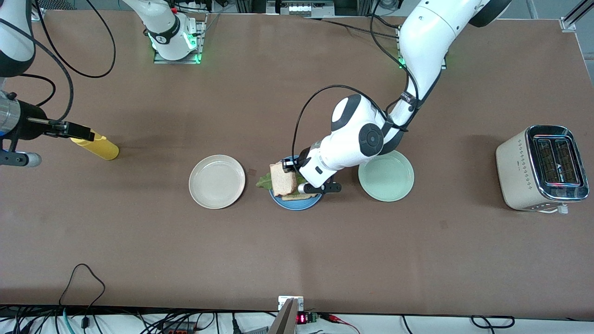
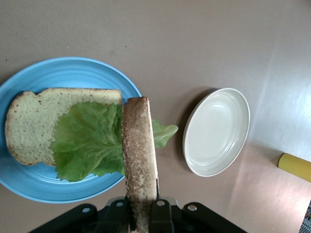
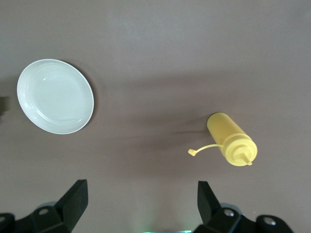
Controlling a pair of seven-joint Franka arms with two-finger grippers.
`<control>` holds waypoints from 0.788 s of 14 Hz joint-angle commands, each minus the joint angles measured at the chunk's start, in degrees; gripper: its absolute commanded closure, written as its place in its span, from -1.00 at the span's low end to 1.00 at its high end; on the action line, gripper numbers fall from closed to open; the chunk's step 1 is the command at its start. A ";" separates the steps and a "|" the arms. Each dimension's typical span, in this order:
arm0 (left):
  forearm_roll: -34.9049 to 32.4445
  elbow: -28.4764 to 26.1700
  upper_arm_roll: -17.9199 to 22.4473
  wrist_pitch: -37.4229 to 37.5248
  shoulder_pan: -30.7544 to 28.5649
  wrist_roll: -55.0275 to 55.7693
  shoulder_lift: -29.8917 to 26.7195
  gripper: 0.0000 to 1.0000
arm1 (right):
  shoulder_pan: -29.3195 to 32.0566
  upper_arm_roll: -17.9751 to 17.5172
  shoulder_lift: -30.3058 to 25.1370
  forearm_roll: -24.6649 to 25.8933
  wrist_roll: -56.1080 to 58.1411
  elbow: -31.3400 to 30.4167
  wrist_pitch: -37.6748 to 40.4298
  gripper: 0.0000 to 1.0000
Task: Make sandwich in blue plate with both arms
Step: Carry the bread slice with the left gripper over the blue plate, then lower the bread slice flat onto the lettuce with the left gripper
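Brown bench, three plates mid-frame. Left hand (image 2: 143,216) clamped on top bread slice (image 2: 140,160), held on edge over blue plate (image 2: 22,187), long axis upright, likely to lay flat over lettuce (image 2: 87,141) and bottom slice (image 2: 26,126). Right hand (image 3: 141,201) open, moving, upper left over yellow bottle (image 3: 232,140).
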State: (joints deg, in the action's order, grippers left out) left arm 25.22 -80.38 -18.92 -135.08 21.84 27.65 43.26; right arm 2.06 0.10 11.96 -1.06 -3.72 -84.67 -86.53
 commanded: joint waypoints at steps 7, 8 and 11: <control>1.68 0.49 0.47 -0.36 0.22 -6.82 2.00 0.95 | 0.84 -0.10 -4.84 3.78 5.39 -4.01 -1.54 -1.00; 1.68 0.40 0.47 -0.27 0.13 -7.52 2.09 0.94 | 0.84 -0.10 -5.02 3.34 5.04 -3.75 -1.10 -1.00; 1.59 -1.27 0.55 -0.09 -0.74 -8.75 2.09 0.88 | 0.76 -0.10 -6.07 3.43 4.86 -3.66 1.37 -1.00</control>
State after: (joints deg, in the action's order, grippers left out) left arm 25.22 -80.66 -18.56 -135.08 21.72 21.91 45.23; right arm 2.51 0.28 7.90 2.10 0.65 -87.55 -86.16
